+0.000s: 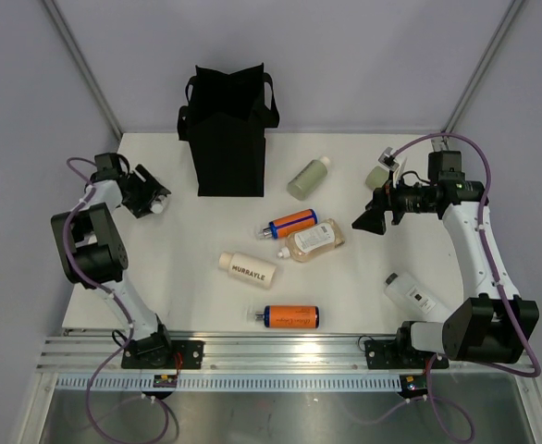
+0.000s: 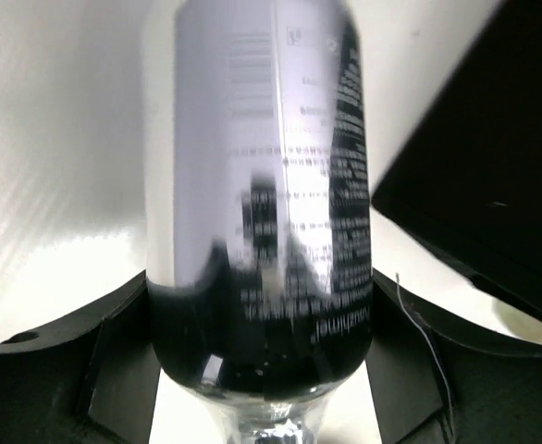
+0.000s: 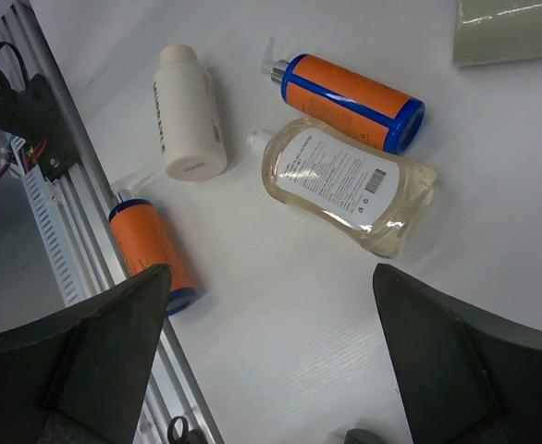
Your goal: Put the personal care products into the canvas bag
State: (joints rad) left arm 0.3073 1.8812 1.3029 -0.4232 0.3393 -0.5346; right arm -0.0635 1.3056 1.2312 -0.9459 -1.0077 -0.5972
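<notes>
The black canvas bag [image 1: 225, 129] stands upright at the back of the table; its side shows in the left wrist view [image 2: 484, 166]. My left gripper [image 1: 147, 193] [image 2: 262, 370] is left of the bag, shut on a glossy grey lettered bottle [image 2: 262, 203]. On the table lie two orange bottles [image 1: 294, 223] [image 1: 289, 315], a clear amber one [image 1: 314, 240], the cream MURRAYLE one [image 1: 248, 267], a sage green one [image 1: 308, 178] and a white one [image 1: 414, 291]. My right gripper [image 1: 368, 219] [image 3: 271, 351] is open and empty above the table, right of the amber bottle [image 3: 350, 185].
A second sage green bottle [image 1: 377, 176] lies behind my right gripper. The right wrist view also shows the cream bottle [image 3: 188, 111], both orange bottles [image 3: 350, 90] [image 3: 146, 245] and a sage green one [image 3: 511, 28]. The metal rail [image 1: 280, 356] runs along the near edge.
</notes>
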